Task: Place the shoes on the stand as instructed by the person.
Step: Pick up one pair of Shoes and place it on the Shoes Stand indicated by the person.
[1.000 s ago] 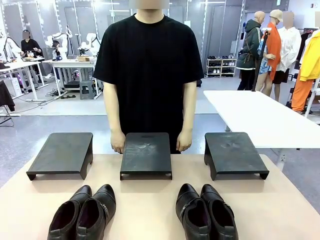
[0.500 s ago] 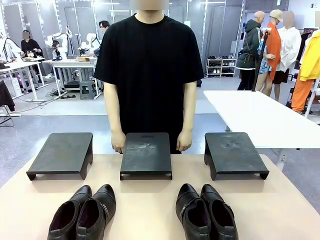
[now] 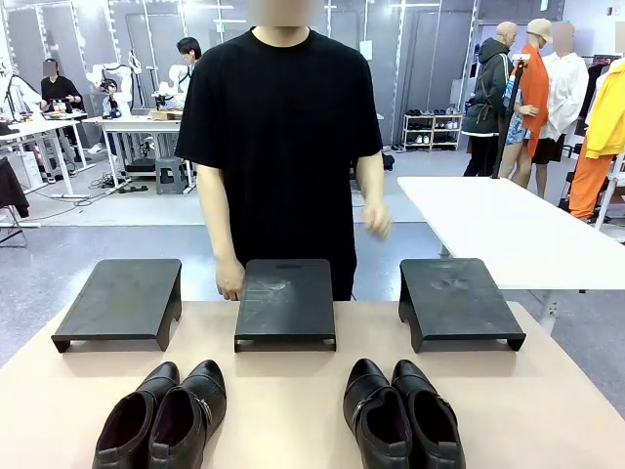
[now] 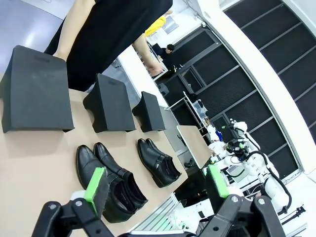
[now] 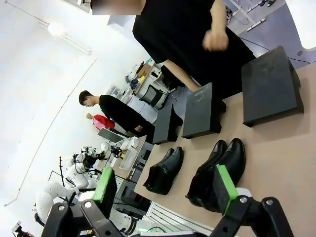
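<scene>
Two pairs of black glossy shoes stand side by side near the table's front edge: the left pair [image 3: 161, 415] [image 4: 111, 180] [image 5: 165, 170] and the right pair [image 3: 400, 415] [image 4: 158, 162] [image 5: 219, 168]. Beyond them is a row of three black stands: left [image 3: 117, 301], middle [image 3: 285, 301] and right [image 3: 457, 301]. The person [image 3: 283, 127] in a black T-shirt stands behind the middle stand, one hand [image 3: 230, 278] low beside it and the other hand [image 3: 378, 220] [image 5: 215, 39] raised. My left gripper [image 4: 157, 185] and right gripper [image 5: 165, 190] hang open above the table, holding nothing.
A white table [image 3: 508, 230] stands behind on the right. Bare tabletop [image 3: 283, 391] lies between the two pairs and between the shoes and the stands. Other people and work tables are farther back in the room.
The person's hand on the picture's right has lifted from beside the middle stand to waist height, and the body has leaned slightly left. Shoes and stands have not moved.
</scene>
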Action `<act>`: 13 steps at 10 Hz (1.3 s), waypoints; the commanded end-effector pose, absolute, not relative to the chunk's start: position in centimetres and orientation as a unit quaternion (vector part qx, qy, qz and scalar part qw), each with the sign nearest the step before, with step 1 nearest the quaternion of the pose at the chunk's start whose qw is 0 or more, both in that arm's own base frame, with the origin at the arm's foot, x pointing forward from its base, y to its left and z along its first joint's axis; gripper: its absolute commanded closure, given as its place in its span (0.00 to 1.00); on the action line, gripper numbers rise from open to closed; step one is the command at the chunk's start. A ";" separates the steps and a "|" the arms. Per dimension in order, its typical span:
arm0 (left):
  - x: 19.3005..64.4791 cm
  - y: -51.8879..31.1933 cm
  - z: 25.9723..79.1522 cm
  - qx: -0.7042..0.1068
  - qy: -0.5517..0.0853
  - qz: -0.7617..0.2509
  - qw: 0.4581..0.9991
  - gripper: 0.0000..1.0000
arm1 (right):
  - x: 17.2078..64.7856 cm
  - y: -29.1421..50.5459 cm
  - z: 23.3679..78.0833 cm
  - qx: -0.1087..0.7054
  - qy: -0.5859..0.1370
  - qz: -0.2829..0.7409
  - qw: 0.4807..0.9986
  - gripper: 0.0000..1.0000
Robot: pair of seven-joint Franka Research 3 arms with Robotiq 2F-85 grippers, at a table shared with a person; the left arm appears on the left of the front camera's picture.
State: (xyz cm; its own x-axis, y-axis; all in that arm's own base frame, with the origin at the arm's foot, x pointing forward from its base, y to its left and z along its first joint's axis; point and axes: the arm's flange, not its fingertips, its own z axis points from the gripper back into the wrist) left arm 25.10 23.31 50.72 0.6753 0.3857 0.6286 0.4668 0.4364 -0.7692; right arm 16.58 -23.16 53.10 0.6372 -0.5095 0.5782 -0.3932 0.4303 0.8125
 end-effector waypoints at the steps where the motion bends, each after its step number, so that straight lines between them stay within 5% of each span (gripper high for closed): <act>1: 25.1 23.5 50.9 -0.531 -0.403 -0.036 0.744 0.00 | 16.7 -23.2 53.2 0.529 -0.433 -0.030 0.729 0.00; 13: 25.1 23.5 50.9 -0.531 -0.403 -0.036 0.744 0.00 | 16.7 -23.2 53.2 0.529 -0.433 -0.030 0.729 0.00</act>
